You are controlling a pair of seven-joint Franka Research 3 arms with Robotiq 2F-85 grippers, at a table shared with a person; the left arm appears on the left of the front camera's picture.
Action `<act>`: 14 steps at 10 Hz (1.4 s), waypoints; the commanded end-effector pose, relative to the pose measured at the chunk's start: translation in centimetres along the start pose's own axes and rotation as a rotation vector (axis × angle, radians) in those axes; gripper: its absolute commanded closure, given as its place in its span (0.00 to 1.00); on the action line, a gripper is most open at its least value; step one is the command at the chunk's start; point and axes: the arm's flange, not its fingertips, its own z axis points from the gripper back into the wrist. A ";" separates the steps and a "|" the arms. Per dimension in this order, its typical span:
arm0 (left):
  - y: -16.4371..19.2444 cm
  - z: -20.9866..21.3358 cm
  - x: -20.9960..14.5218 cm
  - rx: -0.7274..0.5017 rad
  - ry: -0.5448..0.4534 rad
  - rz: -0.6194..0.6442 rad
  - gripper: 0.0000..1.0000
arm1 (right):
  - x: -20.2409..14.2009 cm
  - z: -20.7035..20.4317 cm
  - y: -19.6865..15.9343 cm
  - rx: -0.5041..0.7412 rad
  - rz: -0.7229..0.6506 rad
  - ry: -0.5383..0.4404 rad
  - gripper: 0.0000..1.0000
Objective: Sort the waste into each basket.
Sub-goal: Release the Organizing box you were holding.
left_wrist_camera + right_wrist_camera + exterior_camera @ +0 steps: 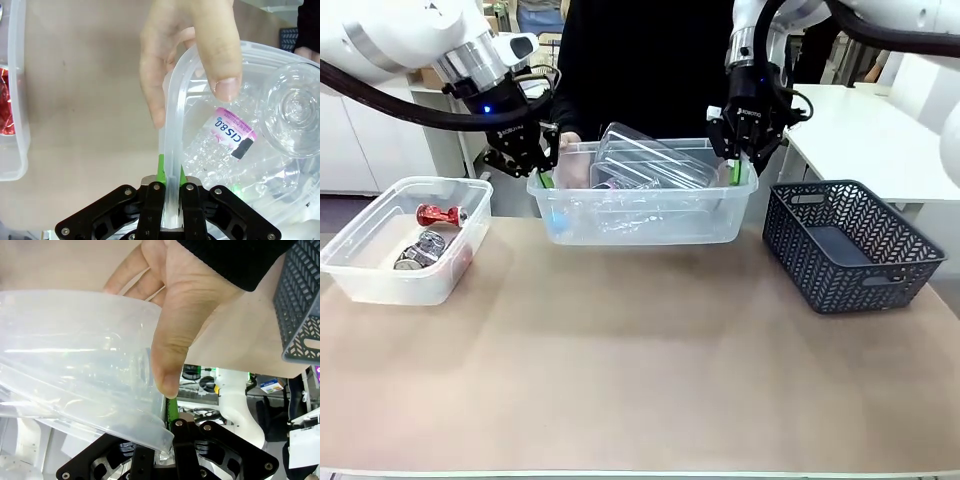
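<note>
Dark grey lattice-sided basket (850, 245) on the brown table (640, 370), right side, upright

- The table (640, 380) carries a plain tan covering; its surface is matte, evenly lit, with soft shadows only.
- The near edge of the table shows a thin pale strip along the bottom of the front view.
- A white table (880, 130) stands beyond the far right corner, its top bare where visible.
- White cabinet fronts (350, 140) stand behind the far left corner.
- Cardboard boxes (500, 15) sit further back, partly hidden.
- The floor (340, 210) beside the left edge is grey.
- The right wrist view shows white furniture and small labelled items (272, 386) at a distance; details are too small to read.
</note>
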 end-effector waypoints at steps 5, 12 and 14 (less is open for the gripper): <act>-0.1 0.0 0.2 0.002 0.004 -0.005 0.95 | 0.0 0.0 0.0 0.000 0.000 0.000 0.96; 0.2 1.4 -0.5 -0.043 -0.050 0.037 0.00 | -5.7 -1.2 -3.7 0.151 0.144 -0.305 0.00; 0.1 1.5 -0.6 -0.067 -0.050 0.030 0.00 | -5.8 -1.7 -3.9 0.202 0.191 -0.351 0.00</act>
